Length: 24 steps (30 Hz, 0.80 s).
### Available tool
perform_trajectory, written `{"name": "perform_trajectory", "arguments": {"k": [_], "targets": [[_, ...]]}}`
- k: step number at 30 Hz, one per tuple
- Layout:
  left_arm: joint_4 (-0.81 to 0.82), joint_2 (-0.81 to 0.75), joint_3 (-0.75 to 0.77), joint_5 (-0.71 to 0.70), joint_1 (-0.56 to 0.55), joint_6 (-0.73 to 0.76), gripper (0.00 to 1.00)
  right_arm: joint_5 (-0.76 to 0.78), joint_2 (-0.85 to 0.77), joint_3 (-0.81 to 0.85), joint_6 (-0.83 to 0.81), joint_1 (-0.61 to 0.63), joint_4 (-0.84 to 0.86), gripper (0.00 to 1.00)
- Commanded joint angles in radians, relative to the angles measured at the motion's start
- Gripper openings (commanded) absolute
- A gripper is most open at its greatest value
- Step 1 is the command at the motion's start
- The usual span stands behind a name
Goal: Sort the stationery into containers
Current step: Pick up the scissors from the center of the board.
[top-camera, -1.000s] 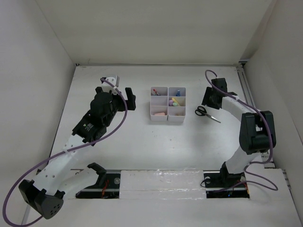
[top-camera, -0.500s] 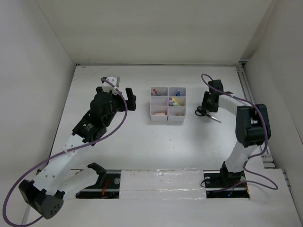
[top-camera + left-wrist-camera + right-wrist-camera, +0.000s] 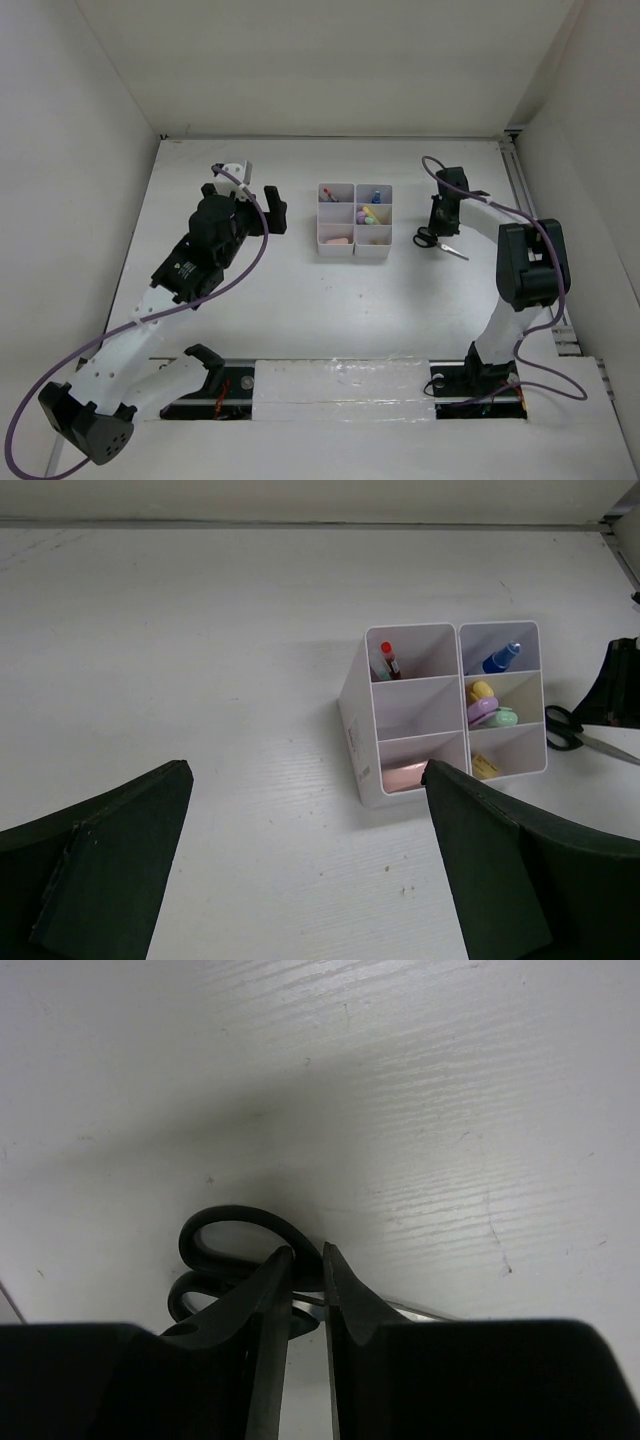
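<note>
The right gripper [image 3: 306,1255] was just right of the organiser tray [image 3: 356,725], jaws pinched nearly closed on the neck of the black-handled scissors [image 3: 225,1245], which lay flat on the table [image 3: 300,300]. The left gripper [image 3: 307,780] hovered left of the tray, jaws spread wide, holding nothing. The red pen [image 3: 388,658], blue piece [image 3: 500,658], highlighters [image 3: 485,705] and eraser [image 3: 405,777] sat in tray compartments.

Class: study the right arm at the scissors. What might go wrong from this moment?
1. The right gripper pinches the scissors near the pivot, so they may swing or slip when lifted.
2. The scissors look long for the compartments of the organiser; lowered in, they might knock the highlighters.
</note>
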Motion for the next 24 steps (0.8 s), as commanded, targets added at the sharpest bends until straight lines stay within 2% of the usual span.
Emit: {"name": "perform_trajectory", "arguments": {"k": [1,2,4,13,18,19,24], "targets": [[0.018,-0.021,0.015,-0.008,0.0,0.011,1.0,-0.015,0.009,0.042,-0.021,-0.007,-0.025,0.24],[0.018,-0.021,0.015,-0.008,0.0,0.011,1.0,-0.015,0.02,0.051,-0.03,-0.007,-0.035,0.28],[0.018,-0.021,0.015,-0.008,0.0,0.011,1.0,-0.024,0.032,0.065,-0.039,-0.007,-0.044,0.29],[0.018,-0.021,0.015,-0.008,0.0,0.011,1.0,-0.056,0.073,0.106,-0.039,-0.038,-0.091,0.29],[0.009,-0.021,0.015,-0.008,0.0,0.011,1.0,-0.074,0.083,0.126,-0.048,-0.038,-0.111,0.19],[0.009,-0.021,0.015,-0.008,0.0,0.011,1.0,-0.074,0.083,0.126,-0.048,-0.038,-0.111,0.02],[0.009,-0.021,0.015,-0.008,0.0,0.011,1.0,-0.074,0.072,0.116,-0.048,-0.038,-0.076,0.0]]}}
